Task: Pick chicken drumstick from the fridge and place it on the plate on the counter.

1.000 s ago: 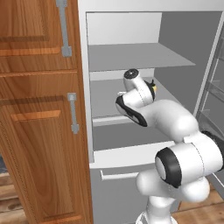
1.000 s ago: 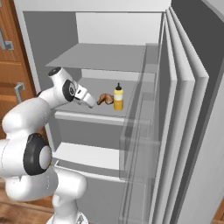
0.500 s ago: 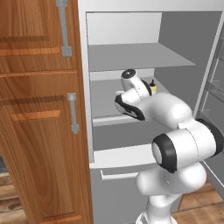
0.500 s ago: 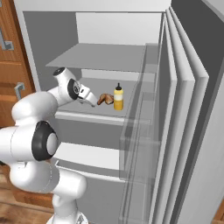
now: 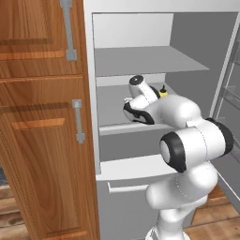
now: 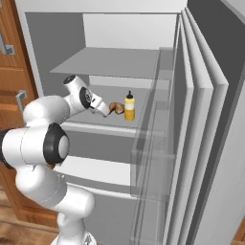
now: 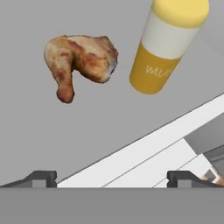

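Chicken drumstick (image 7: 81,59) lay on middle fridge (image 6: 143,57) shelf (image 6: 103,117), well back from front edge, untouched. Yellow mustard bottle (image 7: 168,48) stood upright just beside it, apart, toward open door side. Your hand (image 6: 106,111) was inside fridge above shelf, near drumstick, jaws spread fully wide, holding nothing. Fingertips (image 7: 41,178) were short of drumstick. Wooden cabinets (image 5: 42,117) stood left of fridge.

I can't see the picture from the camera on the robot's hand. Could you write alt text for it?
A golden-brown chicken drumstick lies on a flat grey fridge shelf, beside a yellow mustard bottle that stands apart from it. The robot hand's two dark fingertips rise at the bottom, spread wide and holding nothing.
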### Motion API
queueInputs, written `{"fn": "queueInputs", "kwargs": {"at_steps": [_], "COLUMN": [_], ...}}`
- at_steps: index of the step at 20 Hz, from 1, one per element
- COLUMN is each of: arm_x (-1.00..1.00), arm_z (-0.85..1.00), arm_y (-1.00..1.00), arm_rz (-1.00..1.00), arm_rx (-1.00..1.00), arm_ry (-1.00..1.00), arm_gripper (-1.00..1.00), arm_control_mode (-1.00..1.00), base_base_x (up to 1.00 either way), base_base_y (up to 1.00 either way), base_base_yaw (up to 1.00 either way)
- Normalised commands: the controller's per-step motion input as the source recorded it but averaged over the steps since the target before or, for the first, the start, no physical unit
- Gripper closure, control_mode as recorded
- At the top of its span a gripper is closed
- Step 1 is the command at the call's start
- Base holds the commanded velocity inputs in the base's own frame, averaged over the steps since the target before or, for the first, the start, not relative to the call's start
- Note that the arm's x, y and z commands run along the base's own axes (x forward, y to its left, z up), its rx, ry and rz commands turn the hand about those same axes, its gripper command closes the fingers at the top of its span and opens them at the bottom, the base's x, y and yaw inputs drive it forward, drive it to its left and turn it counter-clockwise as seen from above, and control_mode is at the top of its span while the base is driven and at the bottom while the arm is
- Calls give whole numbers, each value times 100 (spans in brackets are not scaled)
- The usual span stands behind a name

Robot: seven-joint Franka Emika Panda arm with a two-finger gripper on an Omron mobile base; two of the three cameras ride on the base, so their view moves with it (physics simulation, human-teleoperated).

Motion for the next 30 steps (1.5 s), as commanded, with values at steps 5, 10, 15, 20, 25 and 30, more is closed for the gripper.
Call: {"fn": "queueInputs", "kwargs": {"at_steps": [5, 10, 15, 20, 25, 30], "arm_x": [29, 26, 26, 24, 24, 23], "arm_z": [-14, -12, -6, -10, -17, -17], "arm_y": [-4, 0, 0, -1, -4, -3], "arm_rz": [-5, -6, -6, -6, -6, -6], "arm_rx": [0, 0, 0, 0, 0, 0], "arm_ry": [0, 0, 0, 0, 0, 0], "arm_gripper": [-100, -100, -100, -100, -100, -100], "arm_control_mode": [-100, -100, -100, -100, -100, -100], "base_base_x": [0, 0, 0, 0, 0, 0], "base_base_y": [0, 0, 0, 0, 0, 0], "base_base_yaw": [0, 0, 0, 0, 0, 0]}}
